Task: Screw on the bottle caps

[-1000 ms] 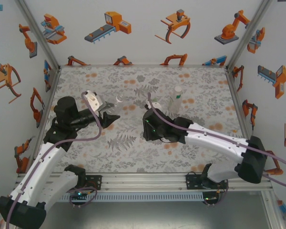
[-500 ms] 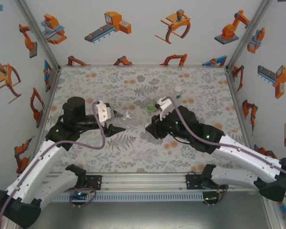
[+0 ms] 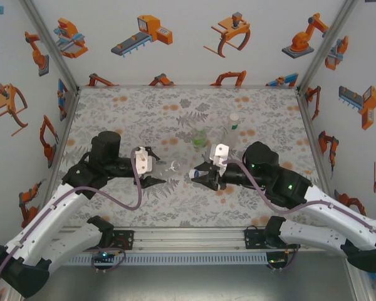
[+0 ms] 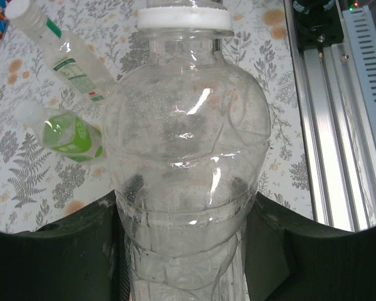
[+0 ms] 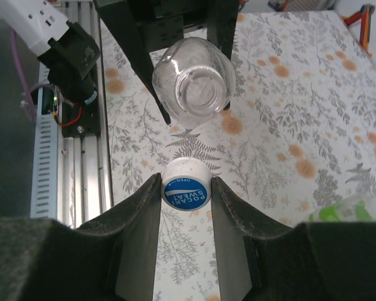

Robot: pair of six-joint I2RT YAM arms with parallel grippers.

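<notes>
My left gripper (image 3: 156, 167) is shut on a clear bottle (image 3: 172, 167), held level with its open mouth pointing right. In the left wrist view the bottle (image 4: 185, 125) sits between the black fingers (image 4: 81, 251), its white neck ring at the top. My right gripper (image 3: 199, 176) is shut on a blue and white bottle cap (image 5: 186, 191), facing the bottle's mouth (image 5: 191, 84) with a small gap between them. A green bottle (image 3: 199, 138) and a clear bottle with a white cap (image 3: 233, 127) stand behind the grippers.
The aluminium rail (image 4: 338, 113) runs along the table's near edge, with the arm bases (image 3: 113, 241) bolted to it. Patterned walls close in the left, back and right. The floral table (image 3: 144, 106) lies open at the back left.
My left gripper has carried the clear bottle right and nearer. The right arm has risen and turned left, bringing the cap in front of the bottle's mouth and uncovering the green bottle.
</notes>
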